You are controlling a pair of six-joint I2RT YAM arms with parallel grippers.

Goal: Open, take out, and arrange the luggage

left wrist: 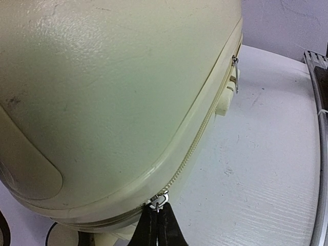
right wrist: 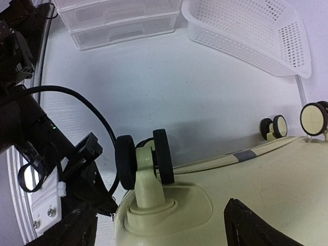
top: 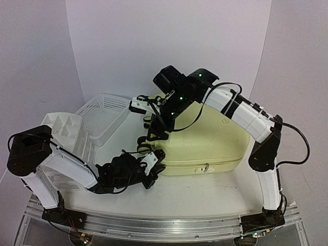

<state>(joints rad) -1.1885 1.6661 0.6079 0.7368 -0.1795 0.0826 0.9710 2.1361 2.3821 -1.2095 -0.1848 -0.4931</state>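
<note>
The luggage (top: 205,138), a pale yellow hard-shell suitcase, lies closed on the table with its wheels toward the left. My left gripper (top: 156,166) is at its near-left corner. In the left wrist view the gripper (left wrist: 159,212) is shut on the metal zipper pull (left wrist: 161,199) at the rounded corner. A second pull (left wrist: 234,61) hangs farther along the zipper. My right gripper (top: 154,125) hovers over the wheel end. In the right wrist view it (right wrist: 159,228) is open, with its fingers (right wrist: 251,225) either side of a black caster wheel (right wrist: 143,159) and its mount.
A white mesh basket (top: 105,115) (right wrist: 251,31) and a white drawer organiser (top: 64,128) (right wrist: 118,20) stand left of the suitcase. Two more wheels (right wrist: 274,126) show on the far side. My left arm (right wrist: 41,143) and its cable lie close to the caster wheel.
</note>
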